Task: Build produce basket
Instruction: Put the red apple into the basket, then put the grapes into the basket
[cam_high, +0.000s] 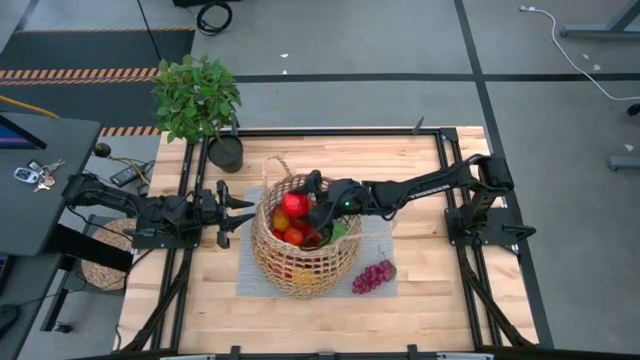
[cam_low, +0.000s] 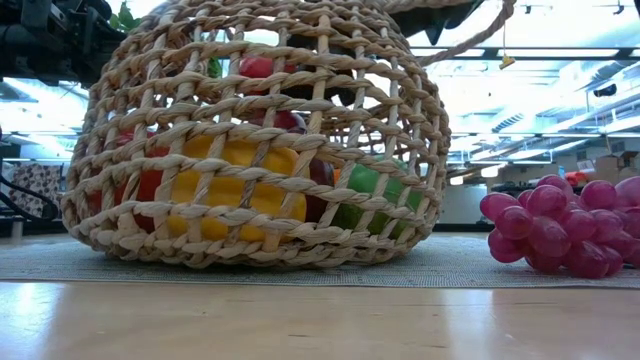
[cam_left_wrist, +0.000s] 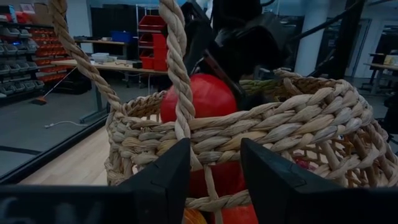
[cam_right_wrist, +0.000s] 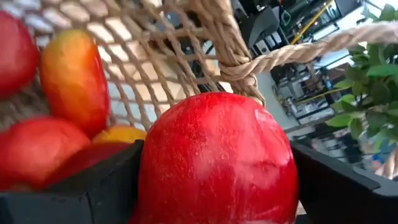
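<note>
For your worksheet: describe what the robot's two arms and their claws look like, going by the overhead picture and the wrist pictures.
Both arms are dark, jointed and slim. The left claw has two flat black fingers. The right claw is black too, with a small green light on the arm behind it.

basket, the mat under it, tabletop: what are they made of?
Basket: tan open-weave wicker, probably twisted natural fibre or paper rope; the strands show a matte, rope-like twist. Mat: grey woven fabric by its look, flat and dull. Tabletop: light wood boards, smooth with a slight sheen; plank lines show, though it could be laminate.
</note>
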